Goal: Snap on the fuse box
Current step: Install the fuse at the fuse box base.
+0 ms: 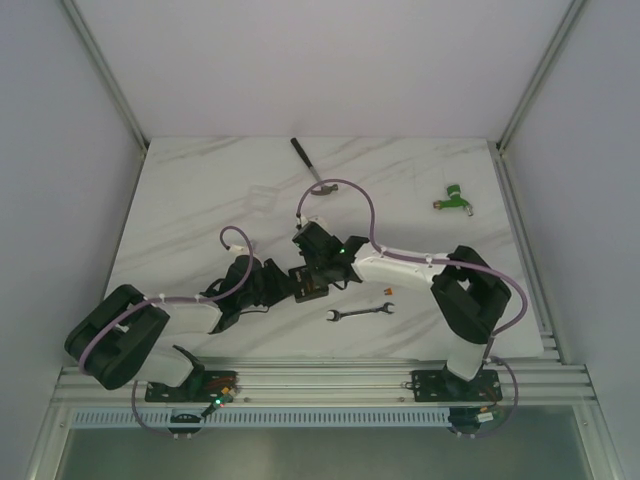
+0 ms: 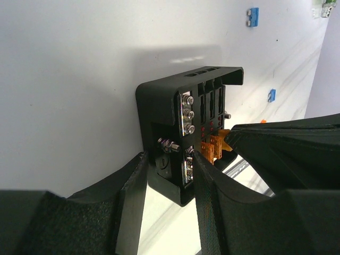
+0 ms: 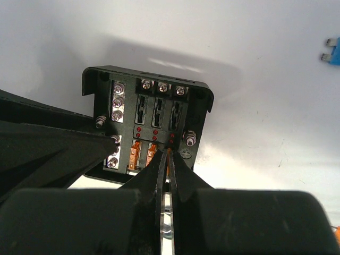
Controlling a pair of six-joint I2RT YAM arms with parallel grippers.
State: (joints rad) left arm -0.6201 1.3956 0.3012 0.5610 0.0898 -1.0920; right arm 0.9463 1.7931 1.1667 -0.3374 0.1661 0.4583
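Note:
The fuse box [image 1: 312,287] is a small square black box lying open-faced at the table's middle. The left wrist view shows it [image 2: 175,101] with screws and orange fuses [image 2: 212,147] inside. My left gripper [image 2: 170,175] comes from the left and is shut on the box's near corner, one finger on each side. My right gripper [image 3: 170,151] is shut on a thin orange fuse, its tips at the box's [image 3: 149,90] lower row beside two seated orange fuses [image 3: 142,154]. In the top view the two grippers meet at the box, left [image 1: 288,283] and right [image 1: 320,270].
A wrench [image 1: 360,312] and a loose orange fuse [image 1: 388,291] lie right of the box. A green part [image 1: 453,197] sits far right, a dark-handled tool [image 1: 308,165] at the back, a clear lid [image 1: 260,197] left of it. Blue fuses [image 2: 253,16] lie beyond.

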